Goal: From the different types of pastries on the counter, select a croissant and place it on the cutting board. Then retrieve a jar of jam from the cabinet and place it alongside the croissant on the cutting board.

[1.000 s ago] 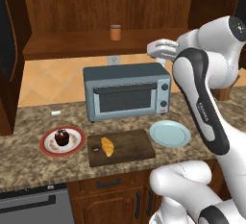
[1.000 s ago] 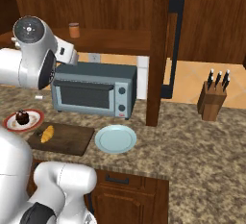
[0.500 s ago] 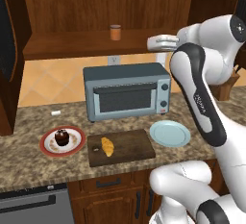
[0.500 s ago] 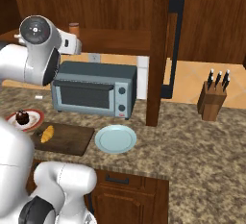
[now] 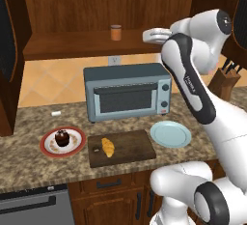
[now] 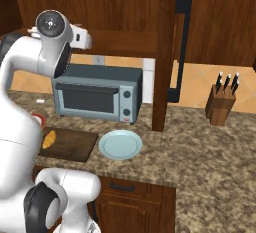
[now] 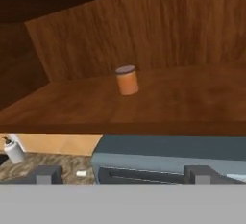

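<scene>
The jar of jam (image 5: 116, 32), orange-brown with a grey lid, stands upright on the cabinet shelf (image 5: 72, 43). My gripper (image 5: 150, 35) hovers level with the shelf, to the right of the jar and apart from it. In the hand view the jar (image 7: 127, 80) sits straight ahead, and the fingertips (image 7: 45, 174) are spread wide with nothing between them, so the gripper (image 7: 122, 175) is open. The croissant (image 5: 108, 147) lies on the left part of the cutting board (image 5: 130, 147), also seen as the croissant (image 6: 49, 139) on the board (image 6: 72, 144). The chocolate cake (image 5: 61, 137) rests on its red-rimmed plate.
A grey toaster oven (image 5: 128, 92) stands on the granite counter (image 5: 29, 159) directly under the shelf. An empty light-blue plate (image 5: 170, 134) lies right of the board. A knife block (image 6: 222, 104) stands far right, and a dark cabinet post (image 6: 162, 52) rises beside the oven.
My hand has risen a little and moved left along the shelf front, closer to the jar. Croissant, board and plates have not moved.
</scene>
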Controlling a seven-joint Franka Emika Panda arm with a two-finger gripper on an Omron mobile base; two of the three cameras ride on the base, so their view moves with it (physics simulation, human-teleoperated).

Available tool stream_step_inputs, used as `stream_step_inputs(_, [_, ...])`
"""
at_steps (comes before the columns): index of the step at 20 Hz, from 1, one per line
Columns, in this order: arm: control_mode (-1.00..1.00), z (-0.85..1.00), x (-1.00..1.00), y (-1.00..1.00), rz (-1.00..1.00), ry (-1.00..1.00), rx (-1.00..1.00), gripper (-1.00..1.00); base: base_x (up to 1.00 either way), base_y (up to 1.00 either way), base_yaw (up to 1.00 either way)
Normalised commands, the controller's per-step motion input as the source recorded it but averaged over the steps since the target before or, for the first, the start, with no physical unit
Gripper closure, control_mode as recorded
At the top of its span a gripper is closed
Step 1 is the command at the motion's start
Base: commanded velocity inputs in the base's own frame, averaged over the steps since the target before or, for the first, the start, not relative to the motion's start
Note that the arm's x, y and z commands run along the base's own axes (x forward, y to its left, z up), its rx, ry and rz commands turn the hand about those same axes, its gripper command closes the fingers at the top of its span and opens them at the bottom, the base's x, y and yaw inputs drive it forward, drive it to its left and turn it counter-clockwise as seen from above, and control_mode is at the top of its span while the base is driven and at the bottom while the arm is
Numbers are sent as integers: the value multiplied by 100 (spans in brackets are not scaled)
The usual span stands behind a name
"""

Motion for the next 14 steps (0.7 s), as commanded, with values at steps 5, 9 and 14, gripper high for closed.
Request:
stream_step_inputs(5, [-100, 0, 66, 7, 15, -9, 0, -100, 0, 0, 0])
stream_step_inputs(9, [-100, -4, 54, 12, 27, -13, 0, -100, 0, 0, 0])
stream_step_inputs(14, [-100, -12, 76, 0, 11, 0, -1, -100, 0, 0, 0])
